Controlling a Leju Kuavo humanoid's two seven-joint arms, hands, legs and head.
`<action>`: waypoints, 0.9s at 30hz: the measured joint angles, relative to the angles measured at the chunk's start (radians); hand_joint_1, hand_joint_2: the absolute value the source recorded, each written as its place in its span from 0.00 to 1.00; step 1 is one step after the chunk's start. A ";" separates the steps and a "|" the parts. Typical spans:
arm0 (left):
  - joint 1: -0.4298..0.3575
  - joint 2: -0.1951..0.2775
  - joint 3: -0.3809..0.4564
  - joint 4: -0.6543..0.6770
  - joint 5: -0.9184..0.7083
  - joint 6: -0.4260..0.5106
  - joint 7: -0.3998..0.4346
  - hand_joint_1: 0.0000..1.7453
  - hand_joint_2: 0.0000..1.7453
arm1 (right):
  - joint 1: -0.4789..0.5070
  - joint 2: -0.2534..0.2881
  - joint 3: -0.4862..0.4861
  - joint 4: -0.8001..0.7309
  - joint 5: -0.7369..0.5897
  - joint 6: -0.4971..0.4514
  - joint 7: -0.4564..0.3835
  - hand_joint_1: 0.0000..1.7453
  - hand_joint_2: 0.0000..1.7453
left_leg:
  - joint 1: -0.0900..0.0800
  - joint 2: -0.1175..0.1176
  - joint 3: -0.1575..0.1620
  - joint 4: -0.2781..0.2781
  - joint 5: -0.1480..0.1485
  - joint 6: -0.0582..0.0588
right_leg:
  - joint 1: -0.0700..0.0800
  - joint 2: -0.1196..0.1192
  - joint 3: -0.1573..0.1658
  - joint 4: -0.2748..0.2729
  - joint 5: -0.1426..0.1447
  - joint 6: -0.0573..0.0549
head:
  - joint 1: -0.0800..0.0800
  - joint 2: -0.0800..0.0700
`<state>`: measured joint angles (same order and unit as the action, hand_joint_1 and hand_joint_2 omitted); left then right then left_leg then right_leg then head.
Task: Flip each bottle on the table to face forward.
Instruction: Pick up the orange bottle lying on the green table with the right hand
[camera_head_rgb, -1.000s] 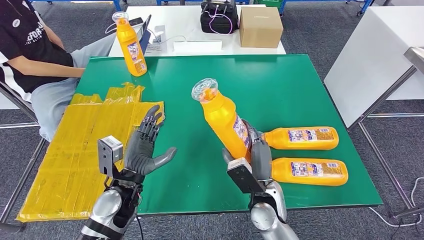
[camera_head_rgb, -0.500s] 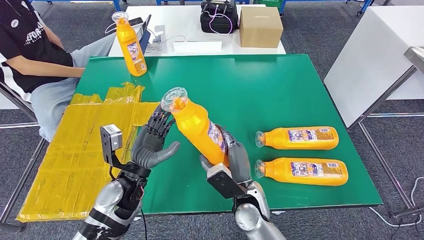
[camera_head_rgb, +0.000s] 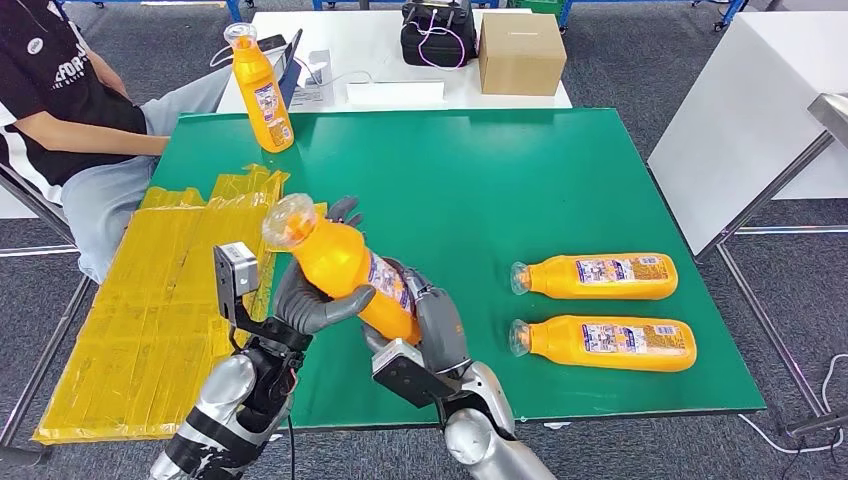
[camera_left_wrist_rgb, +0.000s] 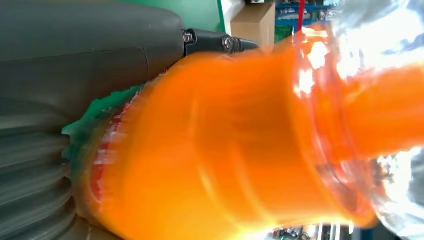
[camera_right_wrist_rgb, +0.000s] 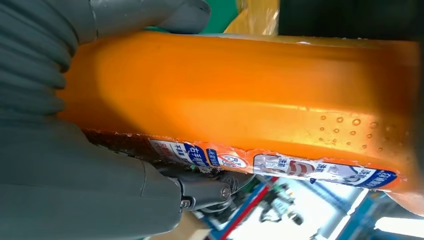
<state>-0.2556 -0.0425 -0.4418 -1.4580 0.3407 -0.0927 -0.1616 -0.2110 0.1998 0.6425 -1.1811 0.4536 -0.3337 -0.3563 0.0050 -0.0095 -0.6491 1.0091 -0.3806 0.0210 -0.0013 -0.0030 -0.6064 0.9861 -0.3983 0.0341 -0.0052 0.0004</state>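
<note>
An orange bottle (camera_head_rgb: 338, 262) with a clear cap hangs tilted over the green table (camera_head_rgb: 520, 170), its cap toward the left. My right hand (camera_head_rgb: 432, 322) grips its labelled lower part. My left hand (camera_head_rgb: 308, 298) cups the upper body, thumb over its near side and fingers behind it. Up close, the bottle (camera_left_wrist_rgb: 240, 140) lies against my left hand (camera_left_wrist_rgb: 75, 55), and my right hand (camera_right_wrist_rgb: 65, 165) wraps the labelled bottle (camera_right_wrist_rgb: 240, 85). Two more orange bottles (camera_head_rgb: 600, 276) (camera_head_rgb: 610, 342) lie on their sides at the right, caps to the left. Another bottle (camera_head_rgb: 261, 92) stands upright at the far left corner.
A crumpled yellow plastic sheet (camera_head_rgb: 160, 300) covers the table's left side and hangs over its edge. A person (camera_head_rgb: 60, 110) sits at the far left corner. Behind stands a white table with a cardboard box (camera_head_rgb: 520, 52) and a black bag (camera_head_rgb: 438, 35).
My right hand has carried the bottle leftward and tipped it further over. My left hand, open and apart before, now closes around the bottle's upper body.
</note>
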 joint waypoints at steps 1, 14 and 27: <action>-0.001 0.000 -0.001 0.002 0.003 0.002 -0.002 0.51 1.00 | -0.002 0.001 0.012 0.003 0.008 0.000 -0.001 1.00 1.00 | 0.000 0.000 0.000 0.000 0.000 0.000 | 0.000 0.000 0.000 0.000 0.000 0.000 | 0.000 0.000; 0.021 -0.003 0.002 0.006 0.040 0.100 -0.041 1.00 1.00 | -0.029 -0.004 0.071 0.036 0.025 0.001 0.030 1.00 1.00 | 0.000 0.000 0.000 0.000 0.000 0.000 | 0.000 0.000 -0.001 0.000 0.000 0.000 | 0.000 0.000; 0.030 -0.015 0.016 -0.015 0.007 0.197 -0.083 1.00 1.00 | -0.009 -0.011 0.085 0.031 -0.007 -0.031 0.006 0.00 0.00 | 0.000 0.000 -0.001 0.000 0.000 0.000 | 0.000 0.000 -0.001 0.000 0.000 0.000 | 0.000 0.000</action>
<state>-0.2256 -0.0575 -0.4261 -1.4728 0.3477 0.1047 -0.2442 -0.2204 0.1886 0.7279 -1.1503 0.4462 -0.3643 -0.3501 0.0050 -0.0092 -0.6499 1.0091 -0.3806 0.0209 -0.0013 -0.0029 -0.6077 0.9861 -0.3983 0.0341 -0.0052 0.0004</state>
